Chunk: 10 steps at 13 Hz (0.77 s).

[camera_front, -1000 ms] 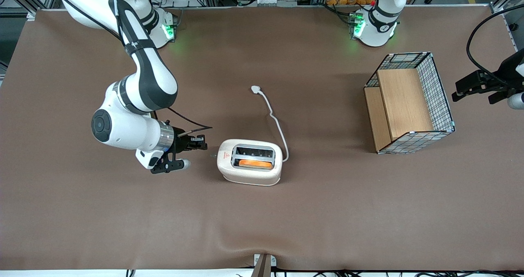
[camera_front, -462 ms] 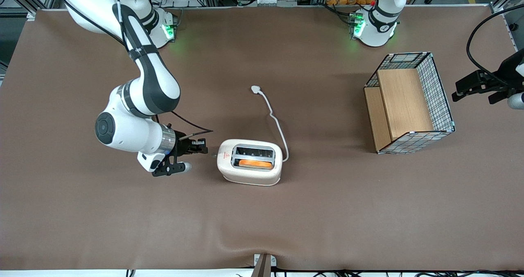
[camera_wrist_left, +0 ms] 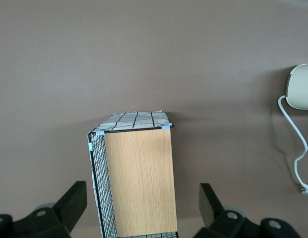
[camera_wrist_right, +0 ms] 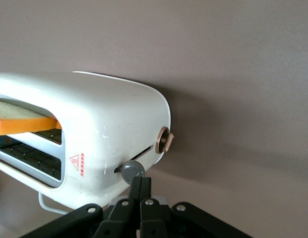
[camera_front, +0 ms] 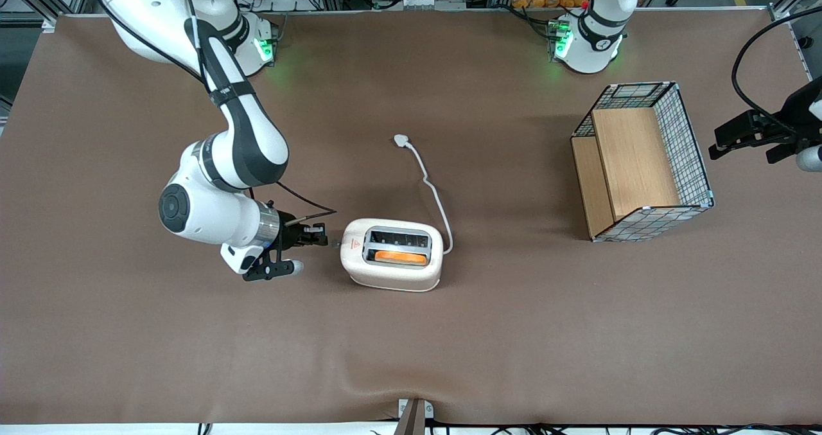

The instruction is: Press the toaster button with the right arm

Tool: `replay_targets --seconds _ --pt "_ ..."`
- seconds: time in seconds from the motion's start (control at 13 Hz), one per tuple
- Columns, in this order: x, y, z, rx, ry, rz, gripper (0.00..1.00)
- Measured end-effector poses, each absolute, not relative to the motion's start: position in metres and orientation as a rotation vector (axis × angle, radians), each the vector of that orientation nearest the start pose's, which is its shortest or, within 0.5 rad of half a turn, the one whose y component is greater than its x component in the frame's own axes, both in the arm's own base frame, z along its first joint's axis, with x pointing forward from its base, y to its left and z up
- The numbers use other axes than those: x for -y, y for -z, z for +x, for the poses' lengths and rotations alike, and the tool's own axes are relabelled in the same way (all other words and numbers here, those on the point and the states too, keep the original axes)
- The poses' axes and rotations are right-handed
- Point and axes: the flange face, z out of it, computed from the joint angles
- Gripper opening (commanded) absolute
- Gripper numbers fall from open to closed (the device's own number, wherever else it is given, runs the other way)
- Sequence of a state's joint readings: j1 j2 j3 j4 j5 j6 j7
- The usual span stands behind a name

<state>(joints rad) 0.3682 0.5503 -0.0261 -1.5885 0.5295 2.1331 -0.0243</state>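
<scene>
The cream-white toaster (camera_front: pixel 392 254) stands mid-table with an orange slice in the slot nearer the front camera; it also shows in the right wrist view (camera_wrist_right: pixel 94 134). Its small grey button (camera_wrist_right: pixel 132 171) sticks out of a slot in the narrow end by the red logo (camera_wrist_right: pixel 77 163); in the front view it is a tiny knob (camera_front: pixel 334 245). My right arm's gripper (camera_front: pixel 319 236) is level with that end, fingers pressed together. In the wrist view the fingertips (camera_wrist_right: pixel 141 181) are just short of the button. The white cord and plug (camera_front: pixel 402 141) trail away from the toaster.
A round bronze knob (camera_wrist_right: pixel 165 141) sits on the same narrow end, beside the button. A wire basket with wooden panels (camera_front: pixel 642 162) lies toward the parked arm's end of the table; it also shows in the left wrist view (camera_wrist_left: pixel 136 178).
My right arm has moved toward the toaster's narrow end, and the shut fingertips are just short of the button. The toaster has not moved.
</scene>
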Motion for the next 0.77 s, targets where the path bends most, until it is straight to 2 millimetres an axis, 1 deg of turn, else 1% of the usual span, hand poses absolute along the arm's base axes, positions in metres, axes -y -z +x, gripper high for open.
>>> replay_targets --seconds 0.46,0.77 --pt "-0.267 -0.308 0.644 0.122 -0.086 -2.718 0.0" --pt "-0.267 -0.298 0.646 0.114 -0.083 -2.723 0.0"
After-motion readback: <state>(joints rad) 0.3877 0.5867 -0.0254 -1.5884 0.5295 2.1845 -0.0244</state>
